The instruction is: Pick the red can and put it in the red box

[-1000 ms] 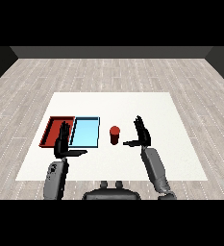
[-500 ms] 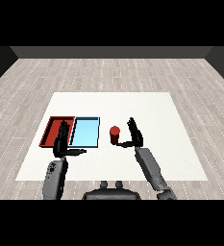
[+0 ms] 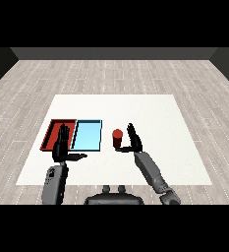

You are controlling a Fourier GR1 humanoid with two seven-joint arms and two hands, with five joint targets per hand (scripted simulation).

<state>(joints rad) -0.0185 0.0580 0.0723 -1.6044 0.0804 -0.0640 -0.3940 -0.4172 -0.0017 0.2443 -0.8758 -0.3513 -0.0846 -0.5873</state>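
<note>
We saw the red can (image 3: 117,138) standing upright on the white desk (image 3: 150,113), just at 3 o'clock of the light blue tray (image 3: 87,135), which lay edge to edge with the red tray (image 3: 52,133) at its 9 o'clock. The right robot hand (image 3: 134,140) stood just at 3 o'clock of the can, fingers spread and straight, thumb reaching under the can's base; we could not tell whether it touched. The left robot hand (image 3: 62,146) hung spread over the red tray's near edge. Bare desk lay toward 12 and 3 o'clock of the can.
</note>
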